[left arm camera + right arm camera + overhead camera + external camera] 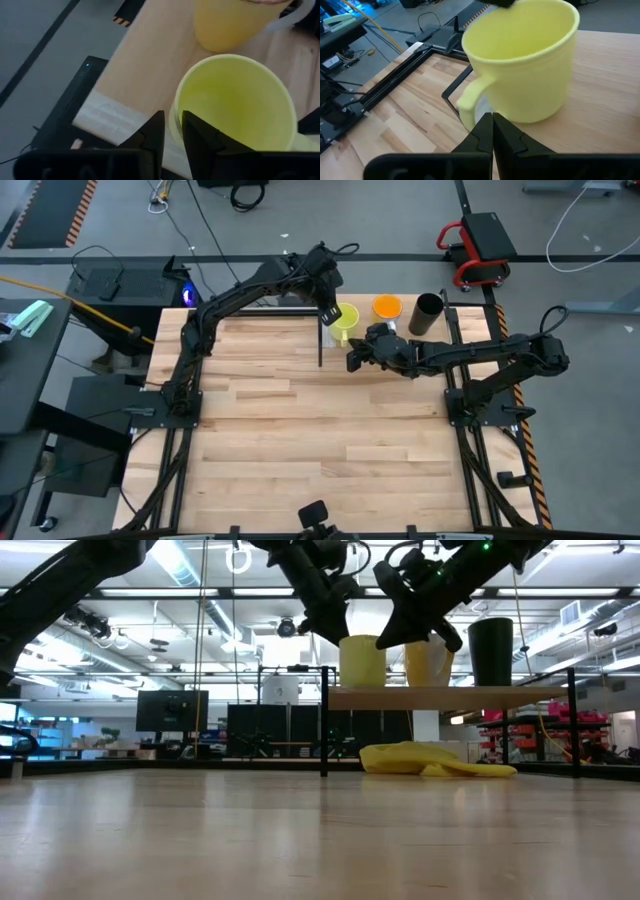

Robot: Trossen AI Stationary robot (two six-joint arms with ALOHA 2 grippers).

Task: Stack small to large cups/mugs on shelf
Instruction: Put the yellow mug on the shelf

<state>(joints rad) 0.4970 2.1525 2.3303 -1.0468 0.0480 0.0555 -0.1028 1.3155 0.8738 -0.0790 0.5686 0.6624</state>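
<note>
The yellow mug [346,323] with a handle stands upright near the left end of the shelf [470,695], a raised light-wood board on thin black posts. To its right on the board stand the orange cup [387,307] and the tall black cup [427,313]. My left gripper [172,131] reaches in from the far left and is part open around the mug's rim. My right gripper [492,127] is shut and points at the mug's handle side [470,100] from the near right. My left gripper straddles the yellow mug's rim [176,107], on the side away from the handle. One finger [197,140] is inside the mug and the other [155,135] outside, slanting down from above. The mug stands upright on the shelf board. My right gripper's shut fingertips are close beside the mug's base, below the handle [465,105]; whether they touch it, I cannot tell.
A flat yellow banana-like thing [435,760] lies on the table under the shelf. Black posts [324,720] hold the board up at its ends. The wide wood tabletop [320,440] stretches toward the near edge. A dark box [110,280] sits beyond the table's far left corner.
</note>
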